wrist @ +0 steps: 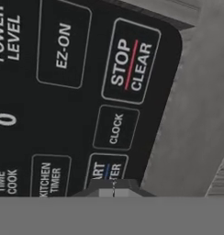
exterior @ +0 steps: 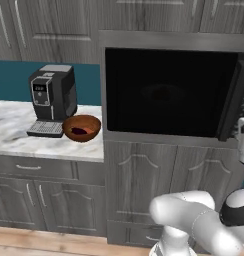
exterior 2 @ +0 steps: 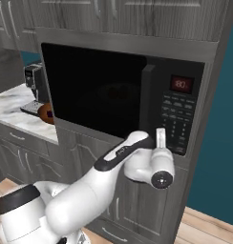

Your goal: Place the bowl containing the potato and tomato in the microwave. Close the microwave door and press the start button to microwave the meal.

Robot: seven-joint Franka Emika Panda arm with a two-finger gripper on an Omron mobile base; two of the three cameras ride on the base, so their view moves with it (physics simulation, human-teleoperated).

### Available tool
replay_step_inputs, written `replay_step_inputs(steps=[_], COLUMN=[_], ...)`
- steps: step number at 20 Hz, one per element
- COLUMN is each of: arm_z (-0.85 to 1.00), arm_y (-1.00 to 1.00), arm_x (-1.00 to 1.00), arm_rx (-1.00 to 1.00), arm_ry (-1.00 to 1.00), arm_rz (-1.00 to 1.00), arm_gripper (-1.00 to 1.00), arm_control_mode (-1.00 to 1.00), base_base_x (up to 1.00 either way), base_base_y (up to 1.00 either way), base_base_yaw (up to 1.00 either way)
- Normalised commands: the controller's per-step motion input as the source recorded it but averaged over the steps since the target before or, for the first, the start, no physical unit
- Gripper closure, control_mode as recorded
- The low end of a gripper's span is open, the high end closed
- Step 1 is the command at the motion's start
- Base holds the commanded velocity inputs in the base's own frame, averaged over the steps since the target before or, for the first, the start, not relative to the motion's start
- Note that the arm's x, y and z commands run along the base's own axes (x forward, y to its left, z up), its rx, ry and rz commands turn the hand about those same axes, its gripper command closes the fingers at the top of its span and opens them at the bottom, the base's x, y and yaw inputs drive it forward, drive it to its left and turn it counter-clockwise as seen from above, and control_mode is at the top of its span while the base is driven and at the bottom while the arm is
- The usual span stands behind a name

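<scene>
The black microwave (exterior 2: 123, 90) sits built into the grey cabinets. Its door (exterior 2: 97, 88) is shut flat against the front. Behind the dark glass I make out only a dim round shape with a faint reddish spot (exterior 2: 116, 93), which is likely the bowl and tomato; the potato cannot be told apart. My gripper (exterior 2: 160, 137) is pressed against the lower part of the control panel (exterior 2: 178, 116), right of the door. In the hand view the fingertips (wrist: 114, 189) are shut together, touching the half-hidden start button (wrist: 106, 170) below CLOCK.
A black-and-silver coffee machine (exterior: 53, 97) and a small brown bowl (exterior: 82, 127) stand on the marble counter (exterior: 24, 145) to the left. Grey cabinet doors (exterior: 139, 180) lie below the microwave. A teal wall (exterior 2: 218, 143) is close on the right.
</scene>
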Motion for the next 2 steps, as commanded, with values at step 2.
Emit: replay_step_inputs(steps=[2], arm_z=[0.0], arm_y=[0.0], arm_x=[0.66], arm_rx=[0.0], arm_ry=[0.01], arm_rz=[-0.2], arm_gripper=[1.0], arm_control_mode=[-1.0], base_base_x=[0.0], base_base_y=[0.0], base_base_yaw=[0.0])
